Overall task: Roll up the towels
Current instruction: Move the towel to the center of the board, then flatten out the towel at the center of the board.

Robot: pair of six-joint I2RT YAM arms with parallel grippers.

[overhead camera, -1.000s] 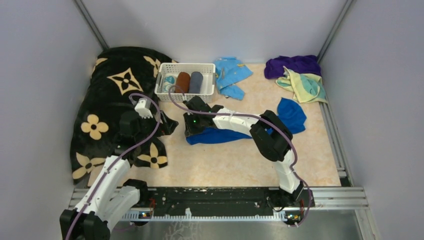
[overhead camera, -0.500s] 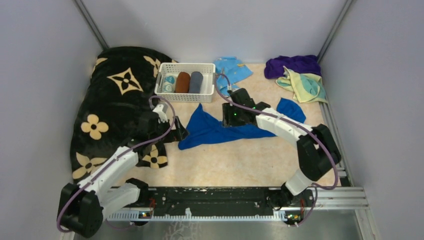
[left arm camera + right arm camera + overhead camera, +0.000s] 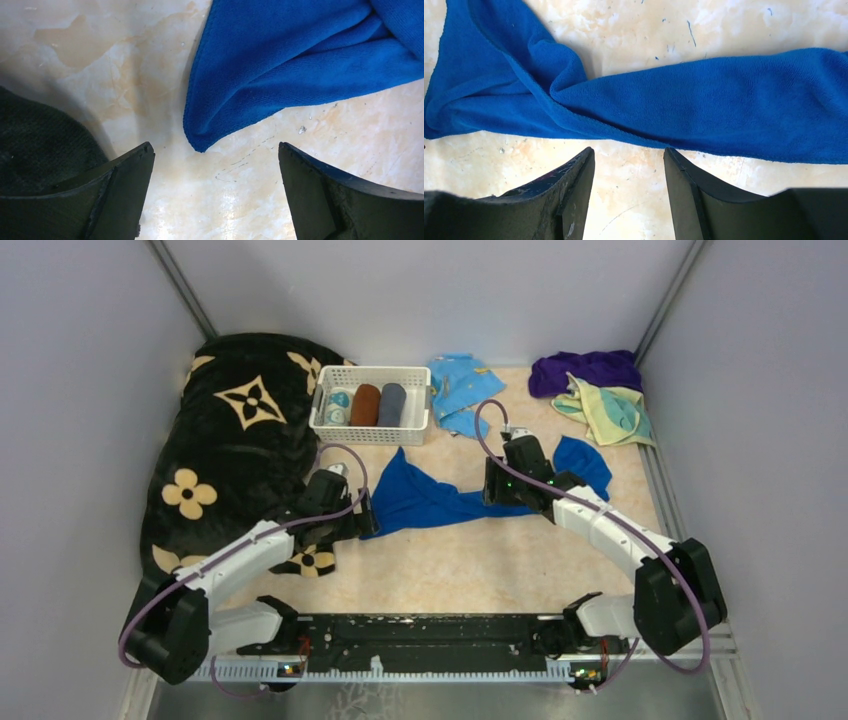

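Observation:
The royal blue towel [image 3: 440, 500] lies stretched and twisted across the middle of the table; it also shows in the left wrist view [image 3: 295, 60] and the right wrist view [image 3: 684, 105]. My left gripper [image 3: 366, 518] is open and empty at the towel's left corner [image 3: 200, 145]. My right gripper [image 3: 497, 490] is open and empty, its tips just short of the towel's near edge. The pale yellow towel with teal markings [image 3: 608, 410] lies at the back right, partly over the dark purple towel [image 3: 585, 370].
A white basket [image 3: 371, 429] with rolled cloths stands at the back centre. A black blanket with tan flowers [image 3: 225, 440] covers the left side. A light blue cloth with orange marks [image 3: 462, 388] lies right of the basket.
My right gripper has let go of the blue towel and moved right. My left arm lowered to the towel's left corner.

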